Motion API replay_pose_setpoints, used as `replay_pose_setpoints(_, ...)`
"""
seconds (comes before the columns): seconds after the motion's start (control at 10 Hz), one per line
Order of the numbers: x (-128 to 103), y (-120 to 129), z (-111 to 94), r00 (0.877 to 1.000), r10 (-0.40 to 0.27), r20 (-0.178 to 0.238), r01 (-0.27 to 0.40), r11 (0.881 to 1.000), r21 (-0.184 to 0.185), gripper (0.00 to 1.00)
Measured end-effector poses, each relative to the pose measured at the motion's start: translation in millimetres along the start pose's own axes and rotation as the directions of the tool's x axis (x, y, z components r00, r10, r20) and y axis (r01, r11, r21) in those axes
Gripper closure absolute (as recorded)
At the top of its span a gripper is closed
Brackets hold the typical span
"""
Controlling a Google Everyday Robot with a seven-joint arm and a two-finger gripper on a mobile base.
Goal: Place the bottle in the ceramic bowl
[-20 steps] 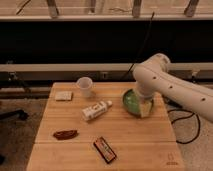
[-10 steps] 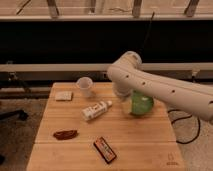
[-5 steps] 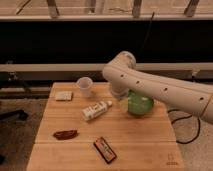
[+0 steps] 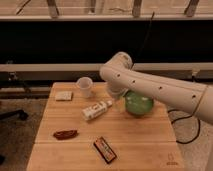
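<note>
My end effector [image 4: 119, 101] hangs well above the surface [image 4: 145, 142], just left of the bowl [image 4: 138, 104], tucked under the bend of my arm [image 4: 160, 92]. How far open it is, I cannot tell from here, but it has hold of nothing. From here it appears in the gap between the bowl and the bottle [image 4: 97, 110], close to the bottle's cap end. Whether it touches the cap, I cannot say.

The bowl is green and glossy, and my arm crosses over its back edge. The bottle lies on its side left of the bowl, out on the wood and not inside the bowl. Its cap points up and right toward the bowl, its base down and left.

Farther left of the bowl and a little toward the back, a white cup [image 4: 85, 86] stands upright. Left again, well apart from the bowl, a small pale square piece [image 4: 63, 95] lies flat near the surface's edge. Front-left of the bowl, past the bottle, a dark reddish-brown lump [image 4: 65, 134] lies on the wood. Nearer the front, and a little left of the bowl, a dark packet [image 4: 105, 149] lies flat and skewed.

From above the bowl my arm runs off to the right, out of view. Right of the bowl, off the surface, a black cable [image 4: 183, 123] loops down toward the floor.
</note>
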Motion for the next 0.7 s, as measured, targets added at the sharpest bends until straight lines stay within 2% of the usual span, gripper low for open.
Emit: replay_pose_setpoints(0.7,-8.6,-17.5,20.2,0.999,-0.039,0.023,0.039,0.999,-0.006,0.20)
